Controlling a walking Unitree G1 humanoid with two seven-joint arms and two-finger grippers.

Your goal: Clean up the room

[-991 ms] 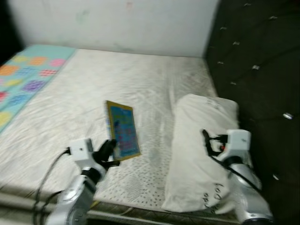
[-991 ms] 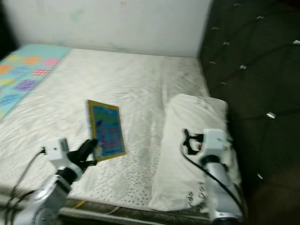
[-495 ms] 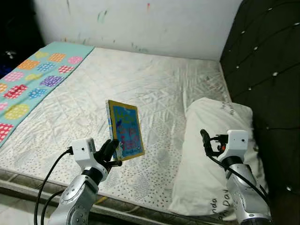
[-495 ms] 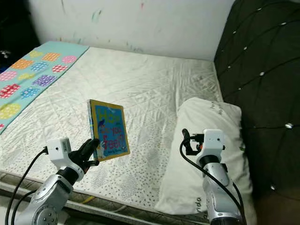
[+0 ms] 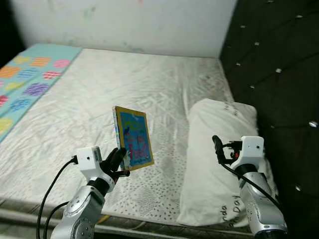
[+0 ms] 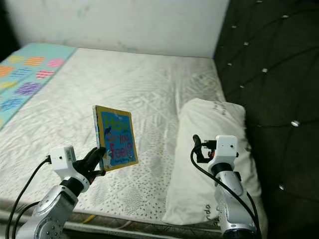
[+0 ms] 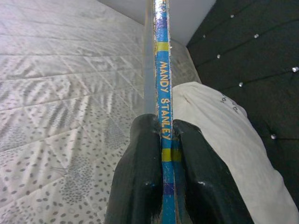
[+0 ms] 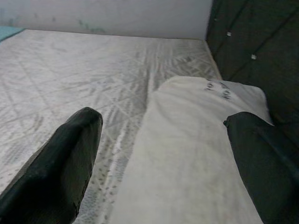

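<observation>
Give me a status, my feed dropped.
Left gripper shut on book, upright above the mattress. Right gripper open over pillow. Nothing in the way.

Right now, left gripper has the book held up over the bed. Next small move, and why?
Probably carry the book off the mattress toward wherever books go. The left gripper is shut on its spine, holding it upright and clear of the bedding. The right gripper is open over the pillow, so it is free.
</observation>
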